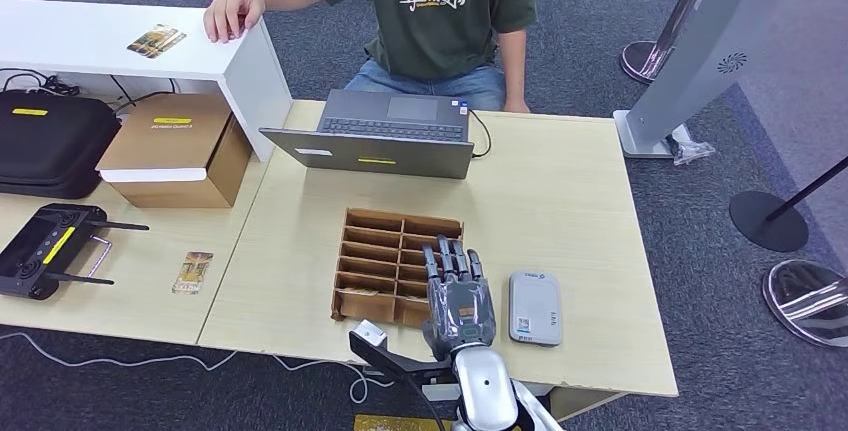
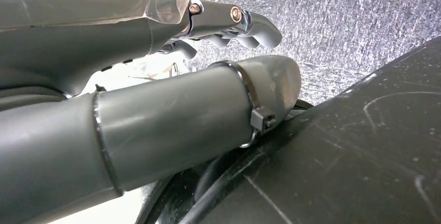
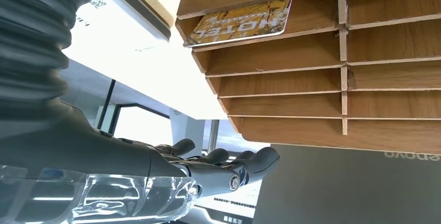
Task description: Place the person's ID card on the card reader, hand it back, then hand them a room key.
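Light wooden table point(image 1: 570, 201) with the right hand point(image 1: 457, 296) held flat over the wooden slot rack point(image 1: 380, 251), fingers straight and holding nothing, a hotel key card point(image 3: 240, 20) in one slot, the grey card reader point(image 1: 533, 307) just beside, left hand point(image 2: 229, 24) fingers straight, grip unclear.

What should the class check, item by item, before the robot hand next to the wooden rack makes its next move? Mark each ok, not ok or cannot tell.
1. Right robot hand holds nothing, fingers apart: ok.
2. Hand is over the rack: ok.
3. Key card sits in a rack slot: ok.
4. Card reader top is bare: ok.
5. Card on the white counter is the ID: cannot tell.
6. Person's hand is ready to receive: not ok, it rests on the counter.
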